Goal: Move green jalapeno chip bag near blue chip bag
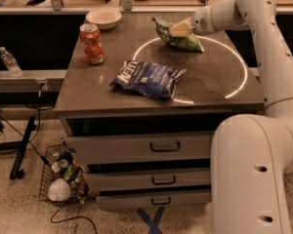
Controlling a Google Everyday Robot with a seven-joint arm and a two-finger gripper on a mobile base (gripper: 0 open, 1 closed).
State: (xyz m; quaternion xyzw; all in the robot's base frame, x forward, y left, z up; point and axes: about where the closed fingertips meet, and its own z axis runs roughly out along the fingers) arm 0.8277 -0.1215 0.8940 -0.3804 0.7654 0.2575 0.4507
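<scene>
A large white robot arm [263, 43] fills the right side of the frame, rising from the lower right and bending left across the top. Below it, a dark table [215, 77] with drawers [136, 147] takes up the centre.

The gripper [179, 29] sits at the upper centre right, over the far part of the table. Its tan fingers [181, 28] are clamped on the upper part of the green bag [185, 43]. The bag stands tilted, its lower edge touching the table top, just inside the far side of a thin ring of light [245, 74] on the surface.

The blue bag [147, 79] lies flat in the middle of the table, below and left of the green bag, well apart from it. Bare table shows between the two bags and to the right of the blue bag, out to the right edge. The blue bag lies near the front edge.

A red can [92, 44] stands upright at the table's left. A pale bowl [103, 18] sits behind it in the far left corner.
</scene>
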